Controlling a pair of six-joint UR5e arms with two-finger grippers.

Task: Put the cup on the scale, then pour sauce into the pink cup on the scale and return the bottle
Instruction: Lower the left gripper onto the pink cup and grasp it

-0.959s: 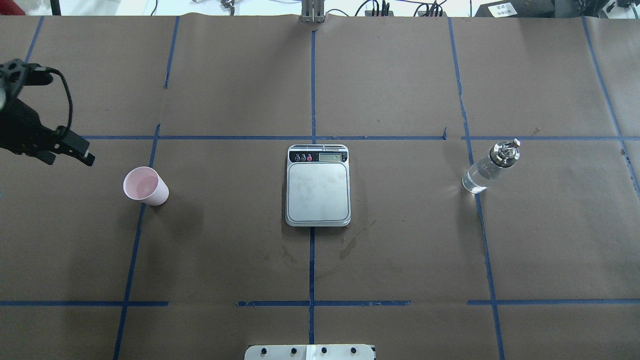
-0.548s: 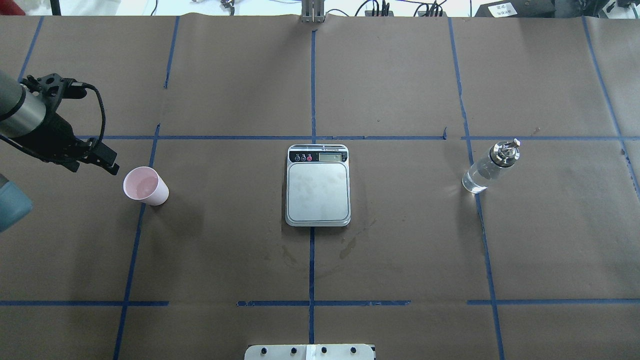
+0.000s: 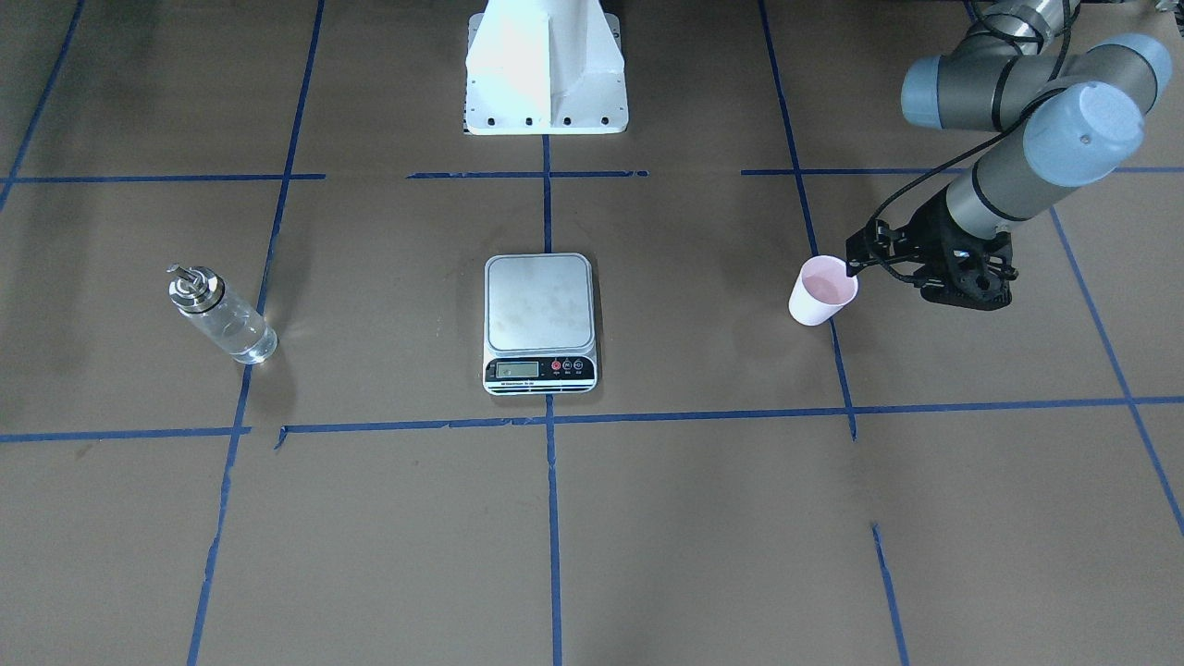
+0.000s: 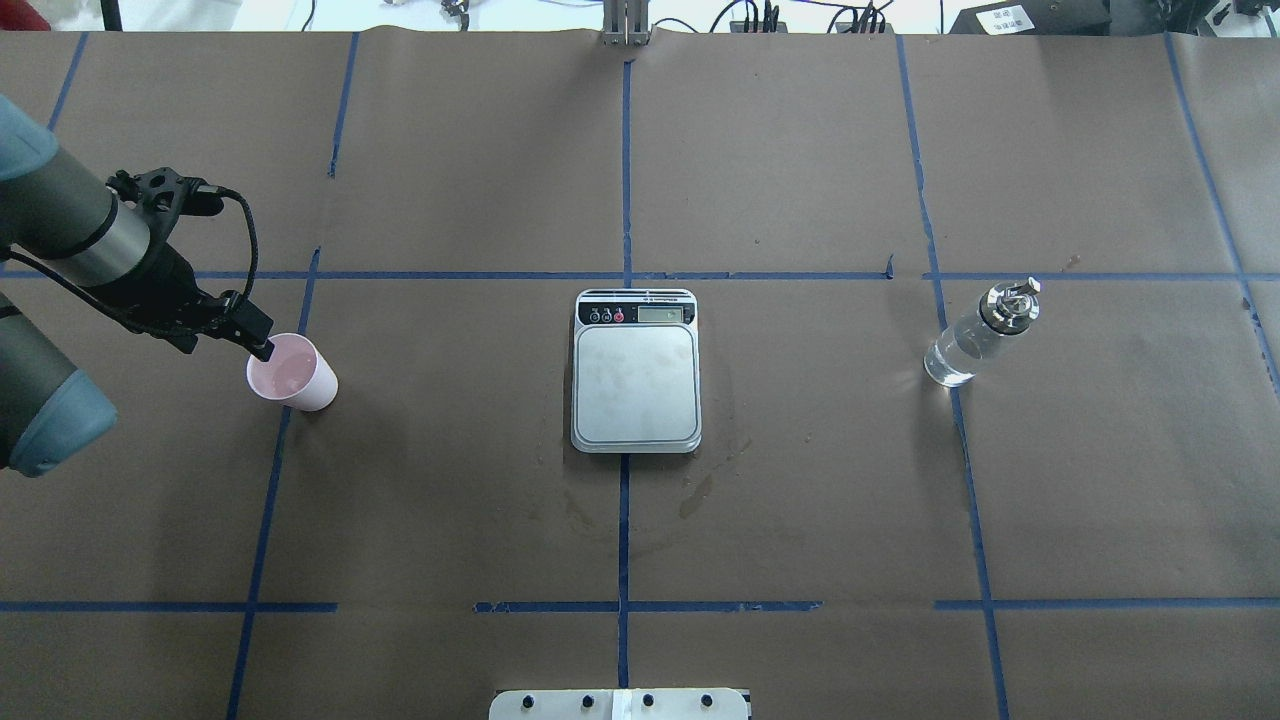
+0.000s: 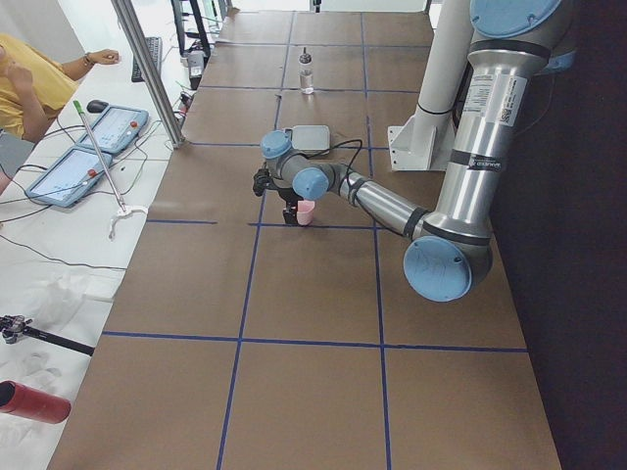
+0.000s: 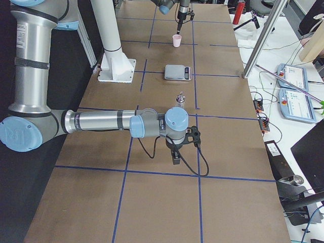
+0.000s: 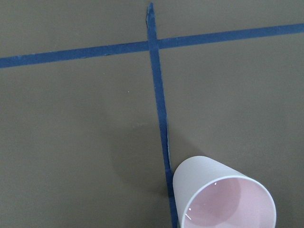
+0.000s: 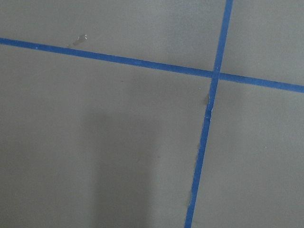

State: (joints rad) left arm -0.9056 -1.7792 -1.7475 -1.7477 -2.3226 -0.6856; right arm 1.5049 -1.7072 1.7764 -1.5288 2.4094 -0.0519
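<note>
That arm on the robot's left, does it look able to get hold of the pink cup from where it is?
Probably yes. The left gripper hangs right at the rim of the cup, which stands upright, with nothing between them.

Overhead camera sits behind the robot and looks forward and down, scale [image 4: 636, 372] mid-frame. Front-facing camera sits across the table and looks steeply down, robot base [image 3: 546, 69] at top, so sides flip. Both share the scale, cup [image 4: 291, 372] and bottle [image 4: 978, 335]. End cameras look along the table from each end, farther back, taking in the operators' bench [image 5: 59, 255]. Left wrist camera is close over the brown paper [image 7: 76, 142], cup at its lower edge. Right wrist camera sees paper and blue tape [image 8: 205, 123], probably close too.
</note>
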